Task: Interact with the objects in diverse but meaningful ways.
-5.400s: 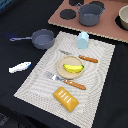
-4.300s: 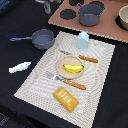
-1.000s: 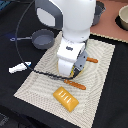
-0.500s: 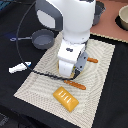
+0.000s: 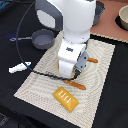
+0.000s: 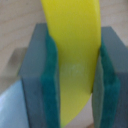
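The white arm [image 5: 67, 30] fills the middle of the exterior view and hides much of the scene behind it. It reaches down over a pale striped placemat [image 5: 105, 75] that lies on the dark desk [image 5: 15, 100]. A black cable [image 5: 25, 45] loops from the arm over the desk and across the mat.

At the arm's lower end the end effector [image 5: 69, 76] is low over the mat's centre; in the exterior view its fingers are too blurred and covered by the wrist housing to make out. The wrist view settles it: two grey fingers with green pads [image 6: 51, 85] press against both sides of the yellow banana [image 6: 75, 65], which runs between them and is cut off at the picture's edges. So the end effector is clamped on the banana at the middle of the mat.

The grey blue-handled saucepan [image 5: 42, 38] sits on the desk to the exterior view's left of the mat, its handle crossed by the cable. The yellow-orange rectangular slab [image 5: 66, 97] lies on the near part of the mat, apart from the end effector. The white-and-blue tube [image 5: 19, 68] lies on the desk just off the mat's left edge. An orange-handled utensil [image 5: 77, 84] lies between end effector and slab, its far end hidden; another orange handle [image 5: 93, 60] pokes out beside the arm. A tan bowl [image 5: 123, 17] is cut off at the exterior view's right edge.
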Motion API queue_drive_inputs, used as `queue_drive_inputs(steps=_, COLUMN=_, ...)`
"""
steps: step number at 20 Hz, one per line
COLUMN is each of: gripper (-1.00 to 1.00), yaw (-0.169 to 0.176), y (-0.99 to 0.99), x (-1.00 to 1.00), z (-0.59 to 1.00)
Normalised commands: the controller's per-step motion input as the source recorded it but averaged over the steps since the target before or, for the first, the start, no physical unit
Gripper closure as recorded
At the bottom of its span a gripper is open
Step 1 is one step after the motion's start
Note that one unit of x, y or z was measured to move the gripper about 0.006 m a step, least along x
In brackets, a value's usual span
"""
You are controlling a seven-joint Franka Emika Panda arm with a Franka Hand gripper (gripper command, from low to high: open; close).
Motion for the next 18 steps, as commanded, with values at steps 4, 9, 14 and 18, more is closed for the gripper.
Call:
queue_drive_inputs(steps=4, gripper=1.00, yaw=-0.017, y=-0.04, x=-0.55, z=0.60)
queue_drive_inputs(steps=9, gripper=1.00, yaw=0.000, y=-0.03, x=-0.64, z=0.28)
queue_drive_inputs(steps=14, gripper=1.00, yaw=-0.001, y=-0.06, x=-0.74, z=0.07)
queue_drive_inputs(steps=18, gripper=1.00, yaw=-0.036, y=-0.09, x=-0.96, z=-0.22)
